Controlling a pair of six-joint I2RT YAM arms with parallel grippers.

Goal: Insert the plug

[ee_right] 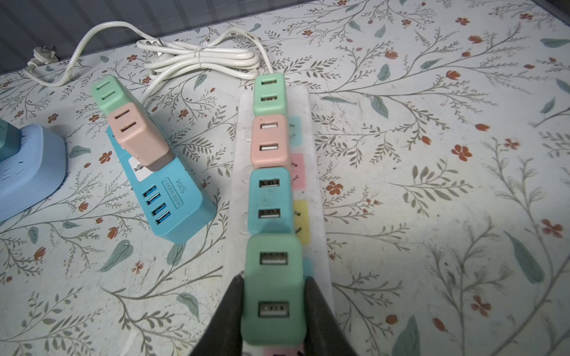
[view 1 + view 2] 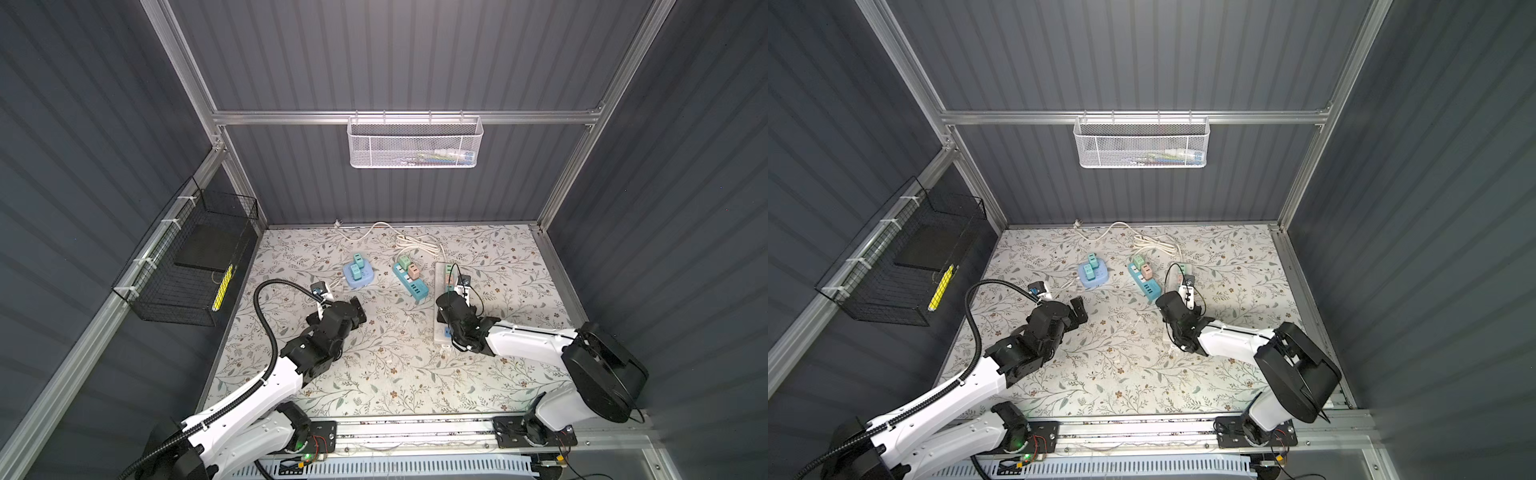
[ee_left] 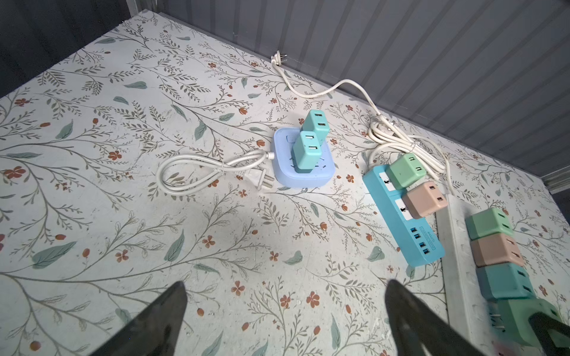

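My right gripper (image 1: 273,285) is shut on a green plug (image 1: 273,277), a two-port USB charger block, gripped by its sides. It hangs just over the long white power strip (image 1: 240,185), in line in front of three plugs seated there: green (image 1: 269,94), pink (image 1: 269,140) and teal (image 1: 270,200). In the left wrist view the held green plug (image 3: 524,317) shows metal prongs on its side towards the strip. In a top view the right gripper (image 2: 446,299) covers the strip's middle (image 2: 439,332). My left gripper (image 3: 285,296) is open and empty over bare mat (image 2: 357,309), to the left of the strips.
A blue power strip (image 2: 411,282) carrying a green and a pink plug lies left of the white one. Further left stands a lilac square socket (image 2: 359,276) with two teal plugs. White cables (image 2: 415,245) coil at the back. A black wire basket (image 2: 195,266) hangs on the left wall.
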